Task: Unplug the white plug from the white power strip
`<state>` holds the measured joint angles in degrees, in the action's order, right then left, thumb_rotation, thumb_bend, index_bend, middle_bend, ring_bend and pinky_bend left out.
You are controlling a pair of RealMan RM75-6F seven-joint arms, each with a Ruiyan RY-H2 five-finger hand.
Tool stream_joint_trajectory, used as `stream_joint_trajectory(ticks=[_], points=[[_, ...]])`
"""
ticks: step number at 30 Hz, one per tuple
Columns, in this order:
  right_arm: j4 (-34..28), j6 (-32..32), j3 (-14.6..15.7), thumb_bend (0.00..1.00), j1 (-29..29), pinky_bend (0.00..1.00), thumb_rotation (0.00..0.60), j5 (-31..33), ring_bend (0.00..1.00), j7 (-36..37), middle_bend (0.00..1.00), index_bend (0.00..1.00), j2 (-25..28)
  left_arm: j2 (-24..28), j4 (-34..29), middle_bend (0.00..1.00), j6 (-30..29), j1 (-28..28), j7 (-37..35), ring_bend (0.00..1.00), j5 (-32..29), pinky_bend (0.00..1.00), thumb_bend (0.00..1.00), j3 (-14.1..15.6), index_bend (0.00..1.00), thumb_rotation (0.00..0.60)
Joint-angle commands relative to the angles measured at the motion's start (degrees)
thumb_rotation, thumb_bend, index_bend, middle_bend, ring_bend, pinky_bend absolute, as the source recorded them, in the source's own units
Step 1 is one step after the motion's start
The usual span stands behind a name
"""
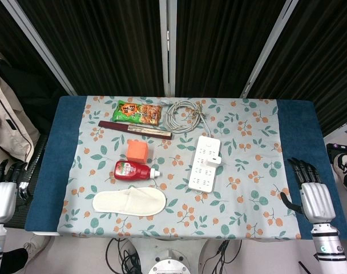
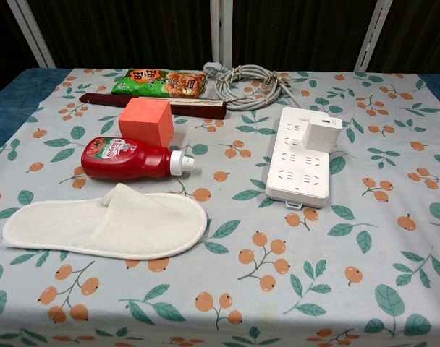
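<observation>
Both hands (left, right) spread, empty; white plug in strip, well apart.

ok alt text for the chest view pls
A white power strip lies on a floral tablecloth with a white plug seated at its far right corner. To its left sit a white slipper, a red ketchup bottle and an orange cube.
</observation>
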<state>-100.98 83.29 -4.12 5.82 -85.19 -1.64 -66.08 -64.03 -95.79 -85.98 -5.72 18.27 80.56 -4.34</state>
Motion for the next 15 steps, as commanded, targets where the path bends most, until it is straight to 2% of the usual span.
stream_joint_trajectory(ticks=[1,9,15], points=[[-0.1,-0.4,0.0,0.23,0.1,0.08,0.600,0.3,0.00,-0.6,0.07,0.00,-0.3,-0.2,0.6,0.15,0.7,-0.4,-0.3,0.01,-0.3,0.00,0.12,-0.2,0.16,0.600],[-0.9,-1.4,-0.1,0.23,0.9,0.08,0.600,0.3,0.00,-1.6,0.07,0.00,-0.2,-0.9,0.9,0.15,1.5,-1.2,-0.4,0.01,0.6,0.00,0.12,0.0,0.16,0.600],[-1.6,-4.8,-1.1,0.23,3.6,0.08,0.600,0.1,0.00,-1.5,0.08,0.00,1.5,-1.3,-0.5,0.15,3.7,-3.8,-3.2,0.01,5.3,0.00,0.12,0.6,0.16,0.600]])
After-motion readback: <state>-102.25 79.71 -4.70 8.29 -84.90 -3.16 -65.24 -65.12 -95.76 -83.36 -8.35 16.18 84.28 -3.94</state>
